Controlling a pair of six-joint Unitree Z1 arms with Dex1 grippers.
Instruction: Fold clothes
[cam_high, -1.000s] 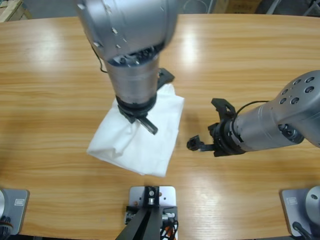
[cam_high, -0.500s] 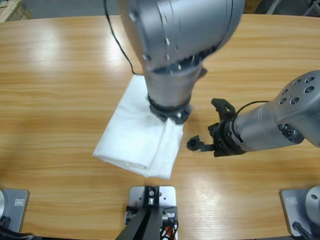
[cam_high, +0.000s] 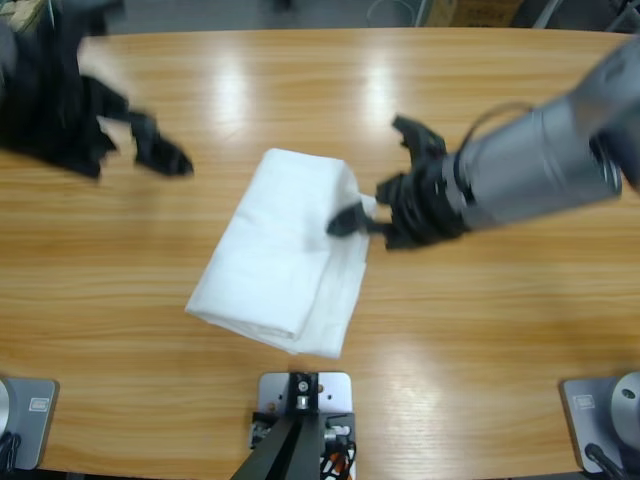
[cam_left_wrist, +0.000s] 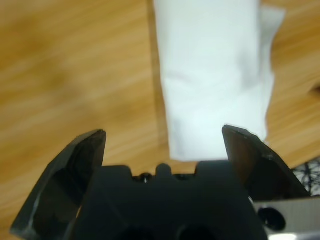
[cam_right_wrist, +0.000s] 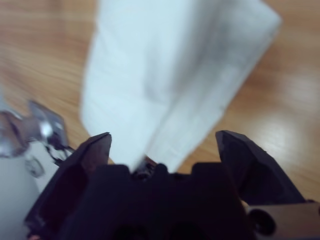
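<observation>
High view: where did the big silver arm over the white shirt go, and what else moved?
The left arm swung off the folded white cotton T-shirt to the table's upper left; its left claw is open and holds nothing. The right claw, also open, moved left from the bare long wooden table to the shirt's right edge. The shirt has stayed put for the last half second.

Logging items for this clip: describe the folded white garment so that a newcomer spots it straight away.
On the long wooden table, look near the middle, in front of the right gripper. The T-shirt lies there folded into a slanted oblong bundle, the only white, soft thing on the wood; the left gripper is well clear of it.
</observation>
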